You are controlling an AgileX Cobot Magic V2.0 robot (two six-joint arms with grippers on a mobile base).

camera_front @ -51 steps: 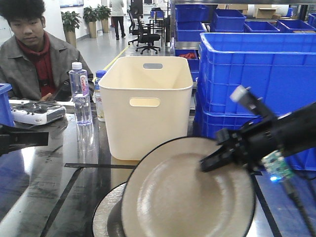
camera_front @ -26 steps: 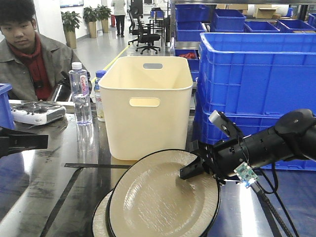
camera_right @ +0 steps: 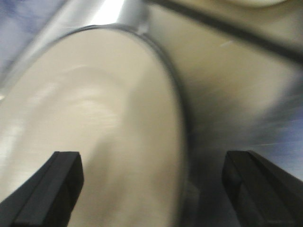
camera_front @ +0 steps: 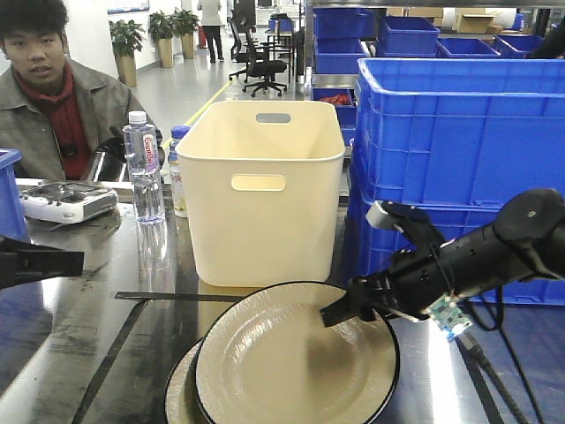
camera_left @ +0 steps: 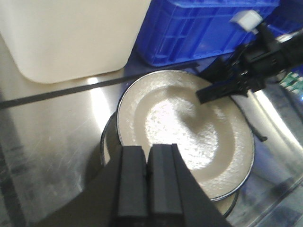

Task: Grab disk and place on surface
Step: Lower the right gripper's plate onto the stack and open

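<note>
Now | disk (camera_front: 291,367): cream, black-rimmed, stacked | right gripper (camera_right: 151,182): spread above

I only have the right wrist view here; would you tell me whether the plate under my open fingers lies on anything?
Observer: Yes, the plate lies on a second plate, whose edge shows at its left.
Operator: Thank you. Where is the left gripper?
Observer: The left gripper hangs far to the left of the plate, fingers shut and empty.
Operator: And what stands behind?
Observer: A cream bin, beyond a black tape line.
</note>
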